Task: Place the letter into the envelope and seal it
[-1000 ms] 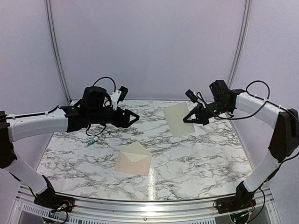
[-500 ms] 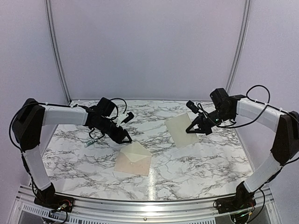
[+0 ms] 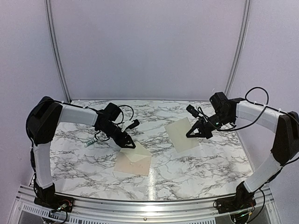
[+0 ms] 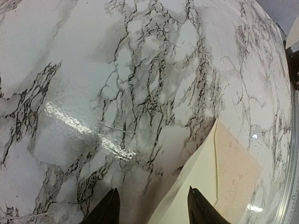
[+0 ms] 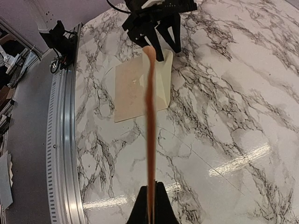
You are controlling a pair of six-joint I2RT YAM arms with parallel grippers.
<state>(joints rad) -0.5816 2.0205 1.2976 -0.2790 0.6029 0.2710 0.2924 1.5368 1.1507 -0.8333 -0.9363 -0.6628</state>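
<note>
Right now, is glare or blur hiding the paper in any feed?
Right wrist view: the flat peach-beige paper letter, edge-on in the right tool, is an out-of-focus streak; glare on the marble table beside it. Left wrist view: fisheye curves the table; glare streak left of the sharp cream flapped paper envelope. Top view: even light.

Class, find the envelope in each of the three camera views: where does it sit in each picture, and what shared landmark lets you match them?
Top external: the envelope lies flat at lower centre.
Left wrist: bottom right, flap pointing down-left.
Right wrist: upper middle, partly behind the edge-on letter.
Landmark: the left gripper, jaws open, at the flap's tip in every view.
</note>
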